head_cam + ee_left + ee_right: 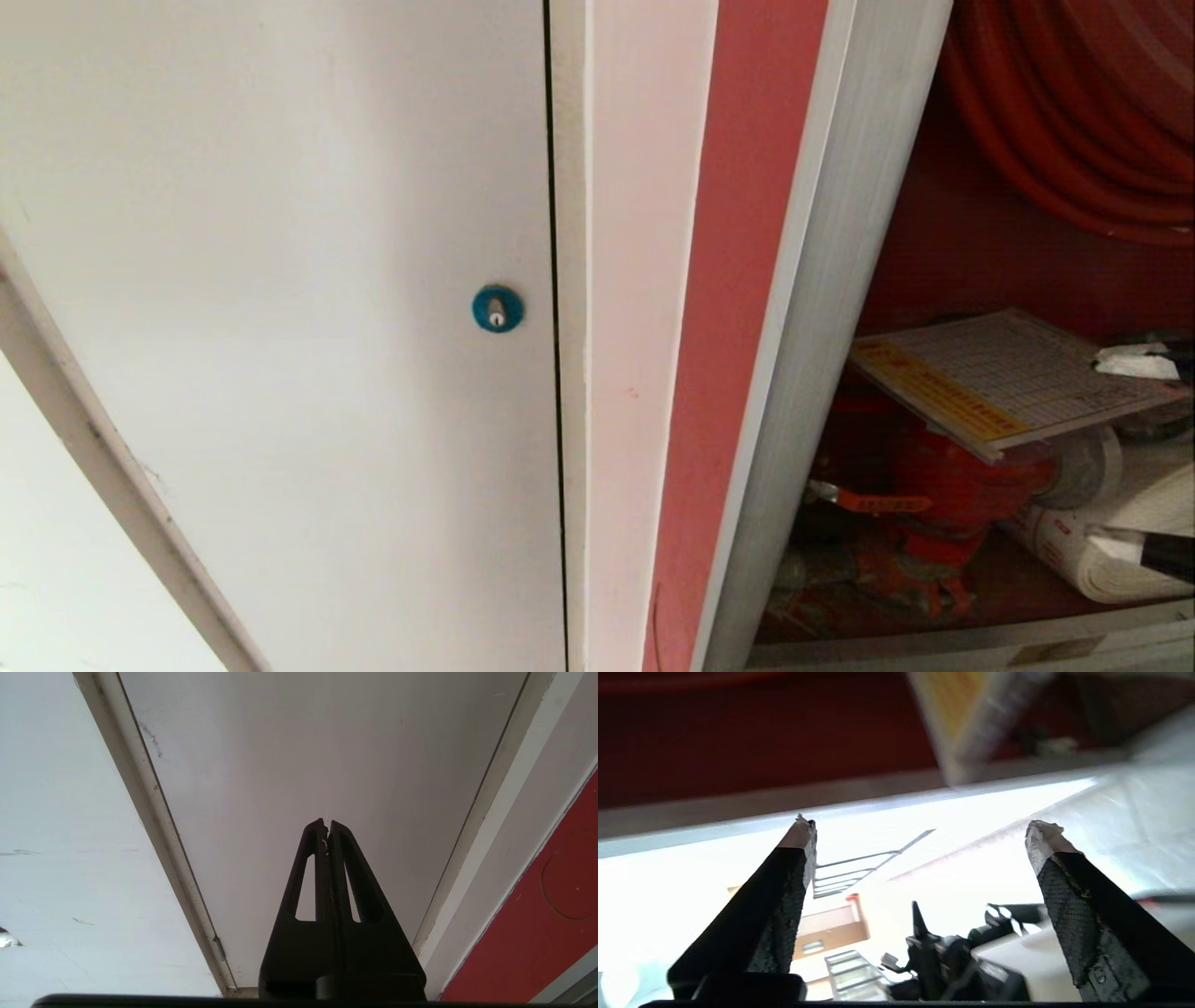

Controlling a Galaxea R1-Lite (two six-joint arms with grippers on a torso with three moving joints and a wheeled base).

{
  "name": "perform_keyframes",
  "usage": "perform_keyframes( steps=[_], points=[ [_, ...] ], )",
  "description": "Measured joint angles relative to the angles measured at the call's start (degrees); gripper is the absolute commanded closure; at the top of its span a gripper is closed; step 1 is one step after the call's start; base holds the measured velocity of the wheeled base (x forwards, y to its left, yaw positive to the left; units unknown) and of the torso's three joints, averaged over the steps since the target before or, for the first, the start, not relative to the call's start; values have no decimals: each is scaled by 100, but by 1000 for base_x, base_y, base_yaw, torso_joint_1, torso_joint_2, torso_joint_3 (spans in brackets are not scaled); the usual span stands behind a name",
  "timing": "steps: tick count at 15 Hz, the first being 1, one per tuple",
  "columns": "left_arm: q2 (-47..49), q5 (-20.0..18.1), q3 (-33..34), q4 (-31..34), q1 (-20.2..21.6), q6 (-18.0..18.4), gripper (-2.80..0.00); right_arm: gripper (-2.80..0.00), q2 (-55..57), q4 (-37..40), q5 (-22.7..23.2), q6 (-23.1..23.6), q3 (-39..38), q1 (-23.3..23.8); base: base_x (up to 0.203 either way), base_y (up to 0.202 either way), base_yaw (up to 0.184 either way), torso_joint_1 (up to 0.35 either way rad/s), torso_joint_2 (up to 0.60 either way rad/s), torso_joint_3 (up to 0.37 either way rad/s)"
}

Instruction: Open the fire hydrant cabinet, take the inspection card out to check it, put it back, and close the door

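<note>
The fire hydrant cabinet (822,308) stands open at the right of the head view, its red inside showing. The inspection card (1013,378), white with a printed grid and a yellow band, lies tilted on top of the red valve (962,485). Nothing grips it. My right gripper (1153,455) is at the right edge, open, one white-tipped finger just past the card's far corner and the other lower by the white rolled hose (1111,560). In the right wrist view the right gripper (920,828) is open and empty, with the card (966,714) blurred beyond it. The door is in view there too.
A white panel with a blue round lock (497,309) fills the left of the head view. My left gripper (327,822) hangs parked and shut in front of that panel. The red hose reel (1074,112) sits above the card. The door's glossy pane (952,858) mirrors the room.
</note>
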State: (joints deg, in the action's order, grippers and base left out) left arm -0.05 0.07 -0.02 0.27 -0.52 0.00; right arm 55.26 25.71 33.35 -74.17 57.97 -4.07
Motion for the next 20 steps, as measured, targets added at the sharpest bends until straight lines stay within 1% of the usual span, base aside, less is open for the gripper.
perform_keyframes(
  steps=[1,2,3,4,6,7,10,11,13,15,17,20],
  points=[
    [0,0,0,0,0,0,0,-280,-81,415,-4,181,168,-4,0,0,0,0,0,0],
    [0,1,0,0,0,0,0,-280,-154,865,-4,457,371,-11,0,0,0,0,0,0],
    [0,2,0,0,0,0,0,-280,-206,1316,-22,842,550,-17,0,0,0,0,0,0],
    [0,2,0,0,0,0,0,0,-237,1745,-86,1322,681,-26,0,0,0,0,0,0],
    [0,0,0,-1,0,2,0,0,-214,2498,-386,2394,911,-28,0,0,0,0,0,0],
    [0,2,0,0,0,0,0,0,-170,2741,-522,2915,1001,-33,0,0,0,0,0,0],
    [0,0,0,0,0,0,0,0,77,2854,-930,4528,1134,-37,0,0,0,0,0,0],
    [0,2,0,0,0,0,0,0,214,2846,-1045,4944,1201,-66,0,0,0,0,0,0],
    [0,0,0,-2,0,0,0,0,469,2843,-1179,5582,1291,-273,0,0,0,0,0,0],
    [0,2,0,0,0,0,0,0,688,2828,-1361,6025,1370,-507,0,0,0,0,0,0],
    [0,0,0,-1,0,0,0,0,931,2677,-1431,6096,1477,-653,0,0,0,0,0,0],
    [0,0,0,0,0,2,0,0,1204,2164,-1514,6103,1546,-719,0,0,0,0,0,0]
  ],
)
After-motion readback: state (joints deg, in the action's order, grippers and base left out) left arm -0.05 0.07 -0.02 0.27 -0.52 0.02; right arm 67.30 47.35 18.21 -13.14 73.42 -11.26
